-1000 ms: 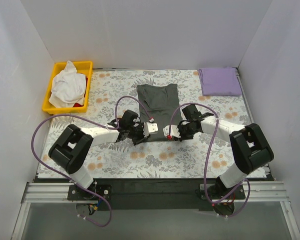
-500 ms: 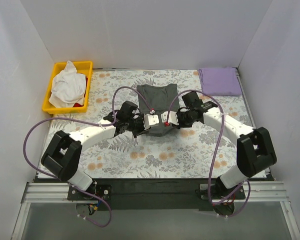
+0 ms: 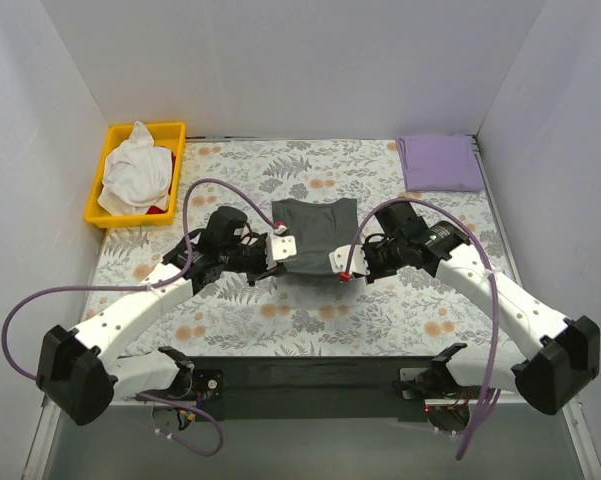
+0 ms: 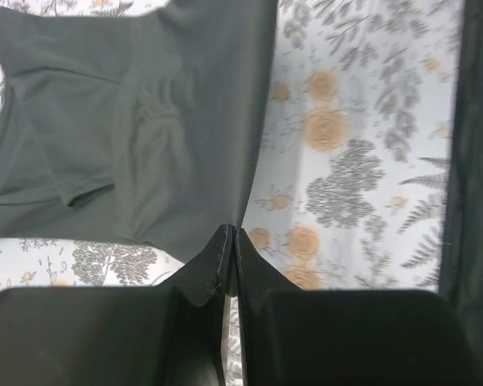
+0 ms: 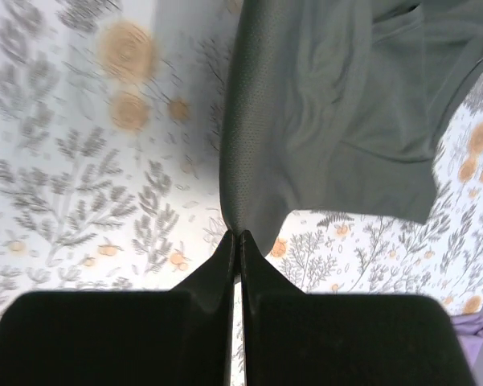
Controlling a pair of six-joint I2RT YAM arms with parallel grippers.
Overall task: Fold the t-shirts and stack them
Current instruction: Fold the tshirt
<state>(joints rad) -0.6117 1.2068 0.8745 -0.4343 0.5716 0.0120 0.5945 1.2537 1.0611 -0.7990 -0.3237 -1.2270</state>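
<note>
The dark charcoal grey t-shirt [image 3: 315,232] lies partly folded at the middle of the floral tablecloth. My left gripper [image 3: 272,250] is shut on its near left corner, held well above the cloth; in the left wrist view the shirt [image 4: 137,137] hangs from the closed fingertips [image 4: 222,241]. My right gripper [image 3: 352,262] is shut on its near right corner; in the right wrist view the shirt [image 5: 337,112] hangs from the closed fingertips [image 5: 229,245]. The lavender purple t-shirt [image 3: 440,163] lies folded at the back right.
A yellow bin [image 3: 113,141] holding white cloth [image 3: 135,175] stands at the back left. White walls close in the table on three sides. The floral tablecloth [image 3: 310,310] covers the table.
Both grippers have carried the shirt's near edge up, and its far edge has slid toward the front; the shirt now looks shorter, folded over itself. Both arms have risen, their elbows spread wider.
</note>
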